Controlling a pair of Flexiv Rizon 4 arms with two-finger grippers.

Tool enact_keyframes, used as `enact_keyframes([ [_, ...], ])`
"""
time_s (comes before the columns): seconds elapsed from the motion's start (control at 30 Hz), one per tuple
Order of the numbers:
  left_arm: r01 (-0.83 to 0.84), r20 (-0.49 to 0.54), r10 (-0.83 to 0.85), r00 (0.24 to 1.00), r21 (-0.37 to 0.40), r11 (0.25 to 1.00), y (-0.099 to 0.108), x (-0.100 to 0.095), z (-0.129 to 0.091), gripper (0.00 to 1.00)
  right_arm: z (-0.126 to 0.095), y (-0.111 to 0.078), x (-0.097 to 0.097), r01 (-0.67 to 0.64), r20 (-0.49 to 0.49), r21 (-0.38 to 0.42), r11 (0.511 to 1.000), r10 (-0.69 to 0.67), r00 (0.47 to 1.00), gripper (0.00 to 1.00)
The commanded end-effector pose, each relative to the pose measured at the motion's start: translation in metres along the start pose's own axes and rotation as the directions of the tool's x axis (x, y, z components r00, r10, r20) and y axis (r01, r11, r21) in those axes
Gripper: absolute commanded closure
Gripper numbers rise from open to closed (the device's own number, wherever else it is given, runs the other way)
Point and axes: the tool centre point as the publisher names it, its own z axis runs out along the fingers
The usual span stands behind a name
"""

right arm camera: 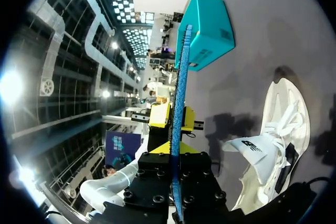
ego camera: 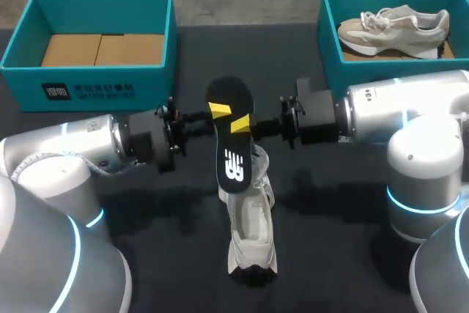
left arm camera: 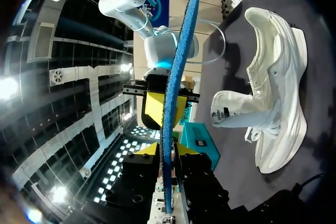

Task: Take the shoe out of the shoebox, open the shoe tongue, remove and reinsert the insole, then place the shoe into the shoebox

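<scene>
Both arms meet right over the white shoe (ego camera: 253,236), and between them is the insole (ego camera: 233,159), dark face up. It is lifted clear, with one end hanging over the shoe's opening. The left gripper (ego camera: 218,111) comes in from the shoe's left side and pinches the insole's edge, one yellow tip on top and the other underneath. The right gripper (ego camera: 242,124) does the same from the shoe's right side, clamping the opposite edge.

From the left wrist, the insole (left arm camera: 176,77) shows edge-on, its underside blue, running straight between that gripper's (left arm camera: 167,150) tips, which press it from both sides. The right wrist agrees: the blue edge (right arm camera: 181,93) is sandwiched in that arm's own gripper (right arm camera: 176,148).

The shoe (left arm camera: 278,77) sits on its sole on the dark table (ego camera: 344,210), below the insole and apart from it. Its tongue (left arm camera: 231,111) is folded out away from the opening.

Beyond the shoe and off to its left is an open teal shoebox (ego camera: 95,78) with cardboard (ego camera: 102,49) inside. Beyond the shoe to its right, a second teal shoebox (ego camera: 330,42) has a beige sneaker (ego camera: 396,27) lying in it.
</scene>
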Motion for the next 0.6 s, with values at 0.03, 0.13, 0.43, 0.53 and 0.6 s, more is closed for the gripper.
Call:
enact_keyframes([
  [0.03, -0.009, -0.003, 0.009, 1.0, 0.005, 1.0, 0.0004, -0.0008, 0.0033, 0.82, 0.0014, -0.0008, 0.0004, -0.001, 0.003, -0.002, 1.0, 0.001, 1.0, 1.0],
  [0.13, -0.013, -0.005, 0.013, 1.0, 0.009, 1.0, 0.0007, -0.0014, 0.0033, 0.84, 0.0014, -0.0008, 0.0004, -0.001, 0.003, -0.002, 1.0, 0.001, 1.0, 1.0],
  [0.43, -0.019, -0.015, 0.02, 1.0, 0.016, 1.0, 0.004, -0.0012, 0.0029, 0.85, 0.0014, -0.0008, 0.0004, -0.001, 0.003, -0.002, 1.0, 0.001, 1.0, 1.0],
  [0.53, -0.025, -0.017, 0.026, 1.0, 0.023, 0.999, 0.0055, -0.0018, 0.0009, 0.81, 0.0014, -0.0008, 0.0004, -0.001, 0.003, -0.002, 1.0, 0.001, 1.0, 1.0],
  [0.6, -0.031, -0.021, 0.032, 0.999, 0.034, 0.999, 0.0063, -0.002, 0.0002, 0.8, 0.0014, -0.0008, 0.0004, -0.001, 0.003, -0.002, 1.0, 0.001, 1.0, 1.0],
])
